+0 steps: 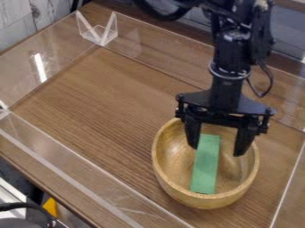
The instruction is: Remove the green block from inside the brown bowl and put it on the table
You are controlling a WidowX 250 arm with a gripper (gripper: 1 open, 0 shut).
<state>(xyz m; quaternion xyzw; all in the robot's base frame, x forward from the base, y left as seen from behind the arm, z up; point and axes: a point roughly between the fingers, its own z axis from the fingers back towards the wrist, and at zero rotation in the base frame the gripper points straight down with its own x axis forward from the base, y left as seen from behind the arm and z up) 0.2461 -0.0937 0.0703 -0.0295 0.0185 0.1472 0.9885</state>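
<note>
While the block (208,163) lies flat inside the bowl (169,169), nothing of the task counts as done. Hanging over the block's far end with jaws spread wide and empty, one finger to each side of the bar, pointing straight down: gripper (222,140), apparently lined up for a grasp, though contact not visible. Left to do: closing on the block, lifting it clear of the rim, setting it on the table (107,107).
</note>
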